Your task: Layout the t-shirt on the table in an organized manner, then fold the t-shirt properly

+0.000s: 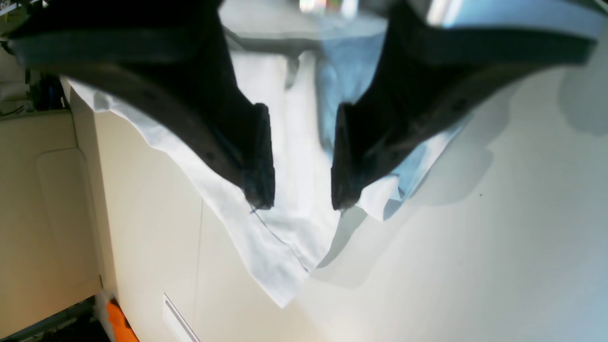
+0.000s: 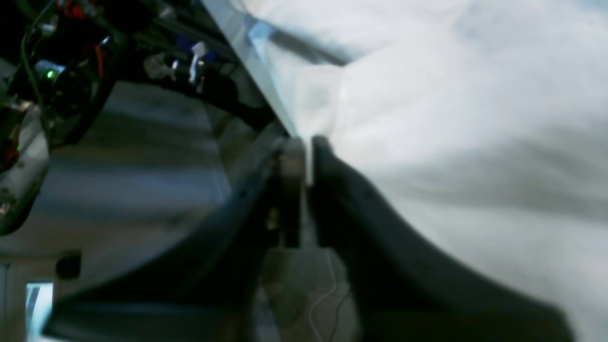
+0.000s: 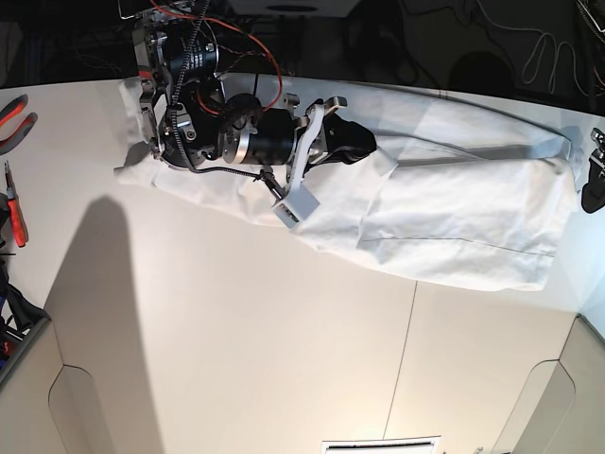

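**Inspector A:** The table carried the t-shirt, stretched in a long band along its far edge, seemingly so it could be spread flat. The shirt ran from the right gripper across to the left gripper.

**Inspector B:** The right gripper's jaws stood nearly together, with a sliver of white cloth between the tips; whether they gripped could not be told through the blur. The left gripper's jaws stood partly open above the hem, holding nothing. Collar and sleeves could not be made out.
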